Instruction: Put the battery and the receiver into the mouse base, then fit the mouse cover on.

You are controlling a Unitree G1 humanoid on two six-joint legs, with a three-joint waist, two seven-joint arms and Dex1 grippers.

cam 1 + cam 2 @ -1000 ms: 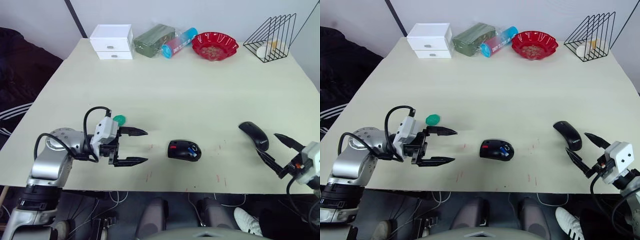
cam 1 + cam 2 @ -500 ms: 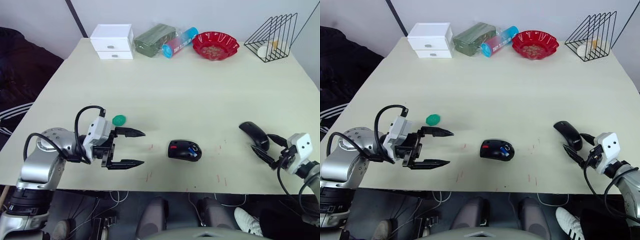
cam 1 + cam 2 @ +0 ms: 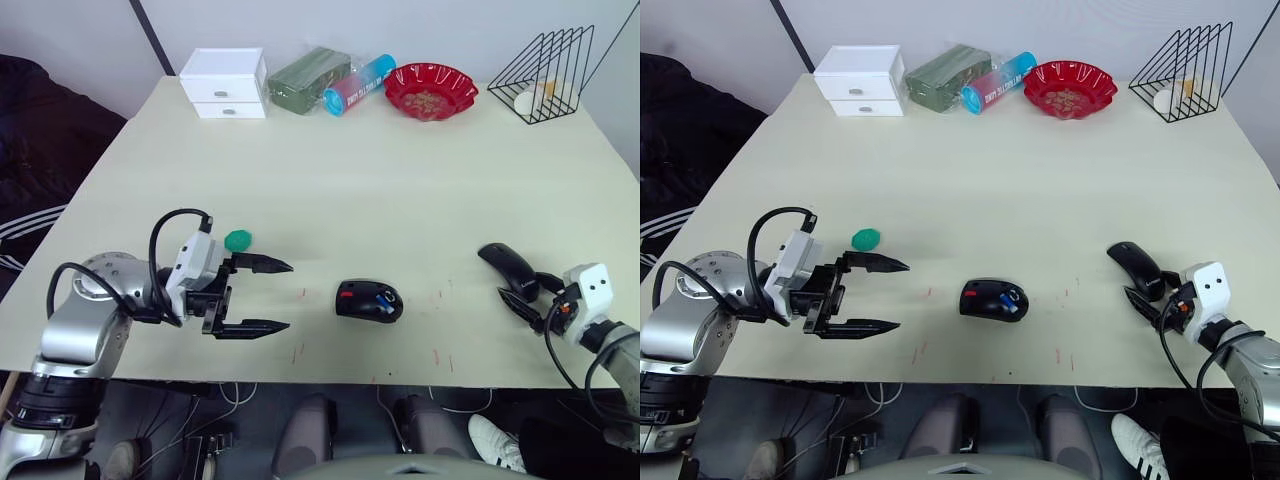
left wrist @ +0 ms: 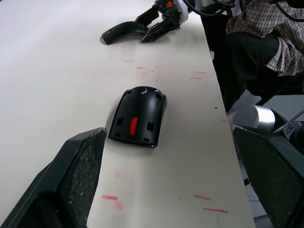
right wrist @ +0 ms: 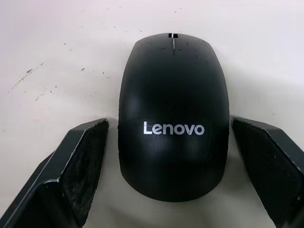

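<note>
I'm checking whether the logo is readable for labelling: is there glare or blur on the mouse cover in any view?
Right wrist view: the mouse cover is sharp, white lettering legible, soft sheen only. Left eye view: it is small and dark, lettering unreadable. Left wrist view: the mouse base is sharp, near fingers blurred.

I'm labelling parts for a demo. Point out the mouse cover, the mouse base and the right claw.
mouse cover [image 5: 173, 118], right wrist view, middle of its glossy top.
mouse base [image 3: 368, 299], left eye view, centre of the shell.
right claw [image 3: 1148, 296], right eye view, midway between its fingertips.

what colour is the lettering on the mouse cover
White, on the glossy black mouse cover; clearest in the right wrist view.
</note>
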